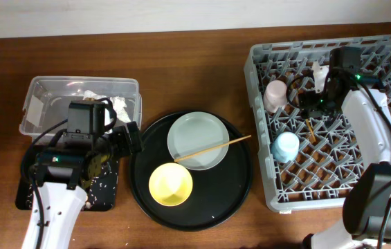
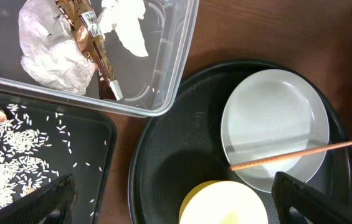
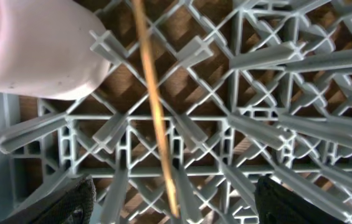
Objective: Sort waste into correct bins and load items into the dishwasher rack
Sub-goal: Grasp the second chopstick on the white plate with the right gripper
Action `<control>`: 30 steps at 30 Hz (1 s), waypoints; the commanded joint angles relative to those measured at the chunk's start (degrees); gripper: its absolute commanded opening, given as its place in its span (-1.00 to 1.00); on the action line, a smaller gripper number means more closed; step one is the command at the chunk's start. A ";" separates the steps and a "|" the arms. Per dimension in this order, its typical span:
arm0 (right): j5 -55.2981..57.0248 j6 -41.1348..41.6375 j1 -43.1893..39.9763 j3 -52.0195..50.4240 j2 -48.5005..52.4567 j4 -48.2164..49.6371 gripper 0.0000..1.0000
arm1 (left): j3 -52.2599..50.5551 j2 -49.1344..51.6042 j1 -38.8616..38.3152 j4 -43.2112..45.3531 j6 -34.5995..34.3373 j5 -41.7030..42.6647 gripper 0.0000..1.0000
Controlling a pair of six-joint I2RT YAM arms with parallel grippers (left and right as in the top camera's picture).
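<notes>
1. Counter (image 1: 181, 69): brown wood, carries everything below.
2. Dishwasher rack (image 1: 288, 183): grey lattice, at the right of the counter. It holds the pink cup (image 1: 276, 95) by its left wall, the blue cup (image 1: 285, 146) below that, and one chopstick (image 3: 154, 106) lying on the grid to the right of them.
3. Round black tray (image 1: 230, 187): centre of the counter, between the bins and the rack.
4. Clear tub (image 1: 84, 81): far left. The napkin (image 2: 51, 53) and snack wrapper (image 2: 91, 34) are inside it.
5. Shallow black tray (image 1: 102, 187): just in front of the tub, strewn with pale food scraps (image 2: 7, 149).
6. Plate (image 1: 192, 131): on the round tray, not yet loaded.
7. Yellow bowl (image 1: 171, 184): on the round tray, touching the plate's near edge, not yet loaded.
8. Second chopstick (image 1: 212, 148): lies across the plate, with its tip past the rim and pointing toward the rack.
9. Right end effector (image 3: 176, 196): over the rack, fingers wide apart on either side of the first chopstick without touching it.
10. Left end effector (image 2: 182, 199): fingers apart and empty, hovering at the tray's left edge.

Handling note (judgement): waste looks sorted and the step in hand is chopstick loading. Raise the right arm straight up so neither finger drags the stick out of the grid. Take the second stick at its overhanging tip, where the fingers can close without hitting the plate, and lay it beside the first along a lattice channel
</notes>
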 commanded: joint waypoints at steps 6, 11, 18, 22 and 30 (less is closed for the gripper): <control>-39.74 6.23 2.99 8.41 -0.15 -13.35 0.58 | -0.02 -0.02 0.20 0.13 0.07 -0.37 0.98; -43.34 24.52 12.50 6.51 -0.13 -15.06 0.97 | -0.02 -0.02 0.20 0.13 0.07 -0.39 0.98; -42.10 46.10 29.81 3.02 0.33 -4.24 0.79 | -0.02 -0.02 0.20 0.13 0.07 -0.39 0.98; -21.55 66.55 38.88 3.02 0.44 -3.52 0.06 | -0.02 -0.02 0.20 0.13 0.07 -0.37 0.98; 4.72 93.02 50.88 3.02 1.16 -2.16 -0.35 | -0.02 -0.02 0.20 0.13 0.07 -0.37 0.98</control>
